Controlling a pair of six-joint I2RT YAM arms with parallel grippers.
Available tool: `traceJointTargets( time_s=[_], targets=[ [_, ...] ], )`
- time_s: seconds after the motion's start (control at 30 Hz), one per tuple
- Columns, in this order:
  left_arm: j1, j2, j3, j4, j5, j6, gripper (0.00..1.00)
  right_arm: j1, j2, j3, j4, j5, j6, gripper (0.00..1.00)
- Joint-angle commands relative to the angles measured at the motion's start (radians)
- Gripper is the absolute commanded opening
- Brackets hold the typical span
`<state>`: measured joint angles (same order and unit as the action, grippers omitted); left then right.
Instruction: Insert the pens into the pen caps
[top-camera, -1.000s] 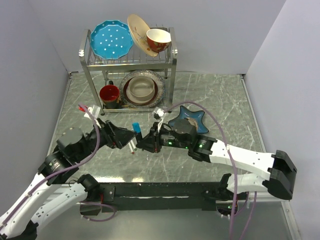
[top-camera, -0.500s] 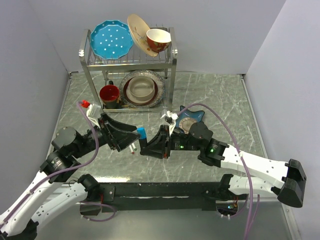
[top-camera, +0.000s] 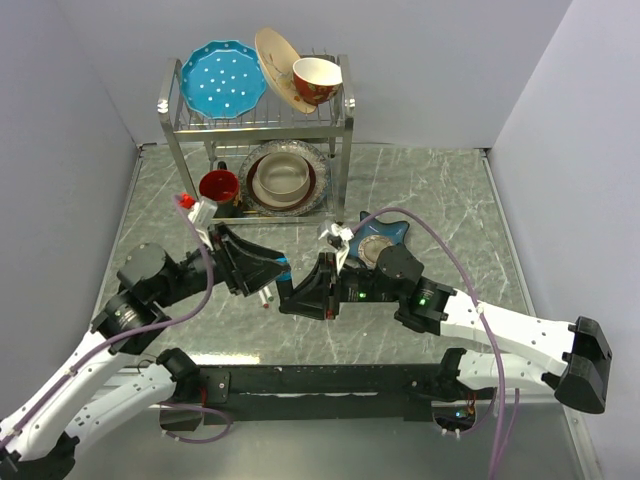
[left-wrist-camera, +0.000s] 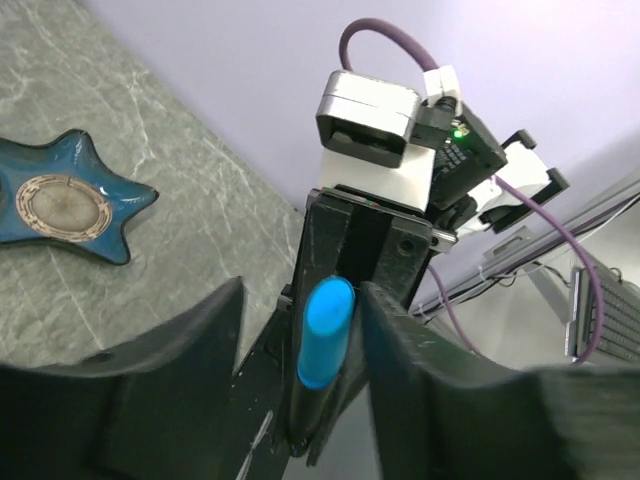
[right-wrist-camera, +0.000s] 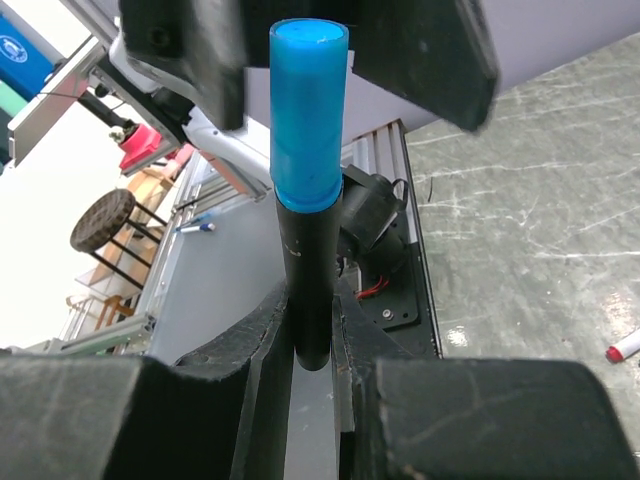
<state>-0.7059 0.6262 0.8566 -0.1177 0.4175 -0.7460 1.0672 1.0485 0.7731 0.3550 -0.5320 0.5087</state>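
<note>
My right gripper (right-wrist-camera: 312, 330) is shut on the black barrel of a thick dark marker (right-wrist-camera: 308, 270) and holds it upright above the table. A blue cap (right-wrist-camera: 308, 110) sits on the marker's top end. My left gripper (left-wrist-camera: 300, 350) is open, and its fingers (left-wrist-camera: 410, 350) stand on either side of the blue cap (left-wrist-camera: 325, 330), with a gap on one side. In the top view the two grippers meet at mid-table, left (top-camera: 274, 270) and right (top-camera: 284, 294), with the cap (top-camera: 284, 265) between them. A white pen with a red end (top-camera: 265, 297) lies on the table below them.
A metal dish rack (top-camera: 345, 130) with plates, bowls and a red mug (top-camera: 219, 187) stands at the back. A blue star-shaped dish (top-camera: 385, 235) lies behind the right arm and also shows in the left wrist view (left-wrist-camera: 60, 205). The red pen end shows in the right wrist view (right-wrist-camera: 625, 348).
The right arm rose a little with the marker. The left gripper moved up and right, so its fingers now flank the blue cap.
</note>
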Motion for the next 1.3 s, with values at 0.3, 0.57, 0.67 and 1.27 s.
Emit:
traceJointTargets(
  time_s=[0.3,0.57,0.67,1.27],
  targets=[
    [-0.003,-0.013,-0.073,0.102,0.174,-0.074,0.01,0.001,-0.031,0.107,0.035,0.065,-0.027,0.0],
    [-0.003,-0.056,-0.185,0.138,0.227,-0.13,0.01,-0.098,-0.044,0.25,0.048,0.075,-0.048,0.0],
    [-0.003,-0.068,-0.237,0.192,0.233,-0.165,0.01,-0.119,-0.03,0.281,0.071,0.072,-0.061,0.0],
    [-0.079,0.046,-0.378,0.328,0.198,-0.176,0.01,-0.207,0.085,0.491,-0.001,0.063,-0.108,0.0]
  ],
)
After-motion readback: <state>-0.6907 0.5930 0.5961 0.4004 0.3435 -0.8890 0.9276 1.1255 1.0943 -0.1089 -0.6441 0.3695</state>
